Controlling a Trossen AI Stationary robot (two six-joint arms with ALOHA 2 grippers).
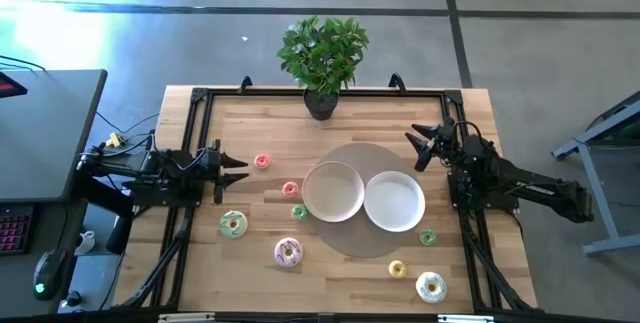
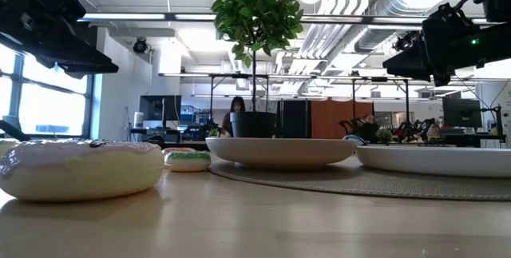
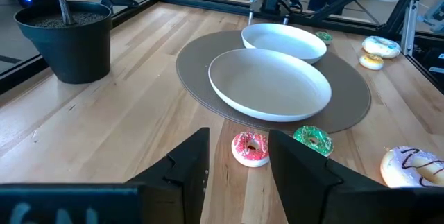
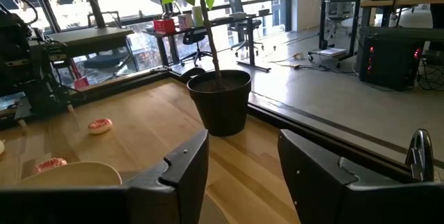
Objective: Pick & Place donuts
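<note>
While both arms hang above the table (image 1: 250, 293) at opposite sides, 8 donuts lie scattered on the wood around a round mat (image 1: 372, 247) that carries 2 white plates (image 1: 333, 190), neither holding a donut. The left gripper (image 1: 238, 164) sits near the left edge with its fingers spread apart and nothing between them; just ahead of it are 2 pink donuts (image 1: 262, 161), 1 closer to the plates. A small green one (image 1: 298, 212) touches the mat's edge, with a larger green-iced one (image 1: 233, 224) and a pink-white one (image 1: 288, 252) beyond. The right gripper (image 1: 417, 147) is open too, empty, pointing toward the plant (image 1: 322, 58). Near that arm lie a small green, a yellow (image 1: 397, 268) and a white donut (image 1: 431, 286).
</note>
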